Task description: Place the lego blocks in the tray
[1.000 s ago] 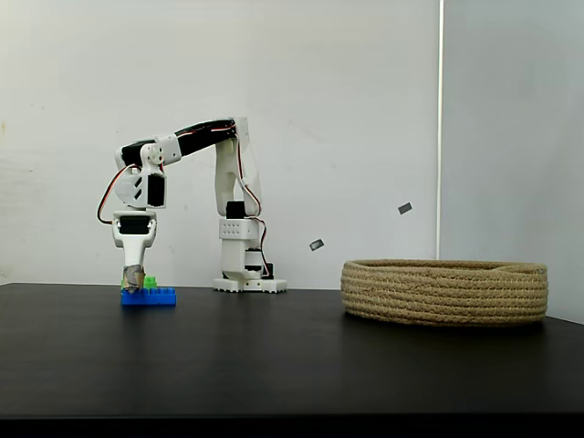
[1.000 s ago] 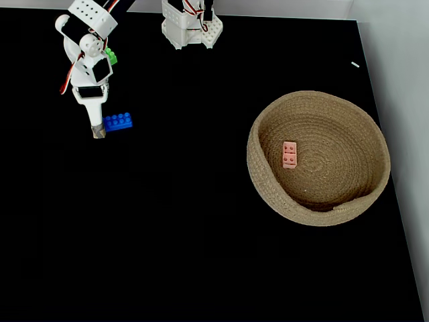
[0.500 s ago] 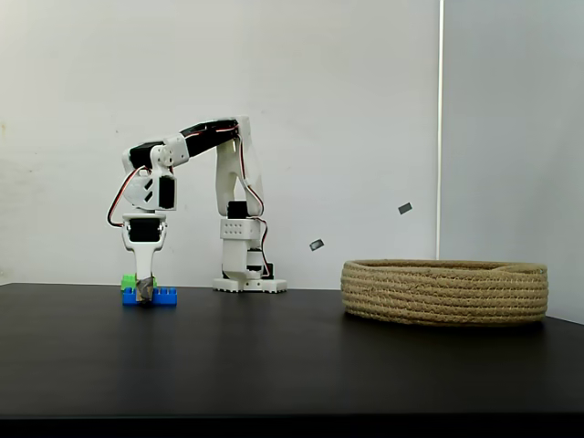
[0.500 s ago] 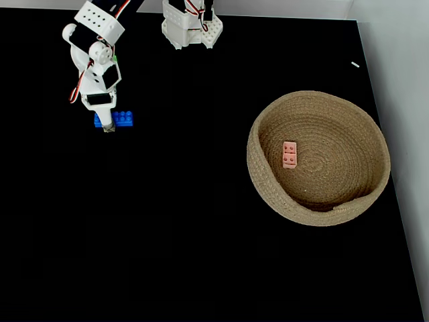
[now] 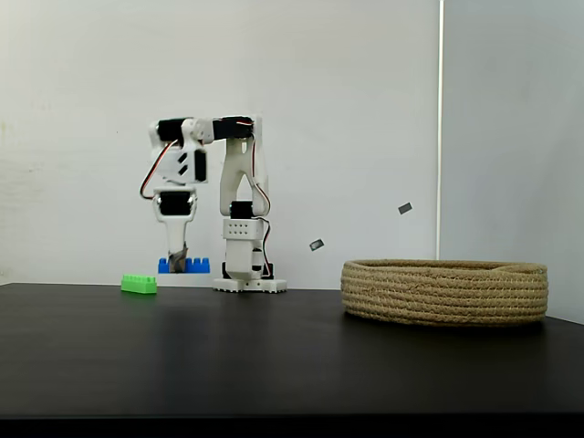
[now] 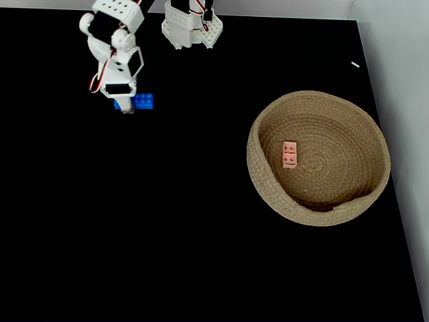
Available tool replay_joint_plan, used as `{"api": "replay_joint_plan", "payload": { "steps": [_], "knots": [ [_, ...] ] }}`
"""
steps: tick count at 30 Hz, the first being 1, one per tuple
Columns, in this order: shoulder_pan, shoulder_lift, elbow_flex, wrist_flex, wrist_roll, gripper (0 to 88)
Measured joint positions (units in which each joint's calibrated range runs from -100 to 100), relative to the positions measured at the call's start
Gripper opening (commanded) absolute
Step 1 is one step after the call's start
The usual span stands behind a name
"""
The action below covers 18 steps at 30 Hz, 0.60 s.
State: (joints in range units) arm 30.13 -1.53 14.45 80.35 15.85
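- The hand [image 5: 179, 265] grips the blue brick [image 5: 194, 265] above the counter [image 5: 292, 356].
- The green brick [image 5: 139, 285] lies below-left.
- The salmon brick [image 6: 290, 154] sits in the tray [image 6: 261, 181], well apart.

Gripper [image 5: 179, 265]: raised off the table, moved toward 3 o'clock in the side fixed view, toward 1 o'clock in the top fixed view [image 6: 126, 107], now clamped on the blue brick [image 5: 194, 265].
Blue brick [image 6: 143, 100]: lifted clear of the tabletop (previously flat on it).
Green brick [image 5: 139, 285]: uncovered, alone on the table.
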Motion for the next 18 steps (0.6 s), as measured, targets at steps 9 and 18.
{"api": "replay_joint_plan", "payload": {
  "steps": [9,18],
  "knots": [
    [-25.2,-25.2,5.5,-5.7,-14.1,0.1],
    [-42.8,-23.5,6.6,-18.7,-29.4,0.3]
  ]
}}
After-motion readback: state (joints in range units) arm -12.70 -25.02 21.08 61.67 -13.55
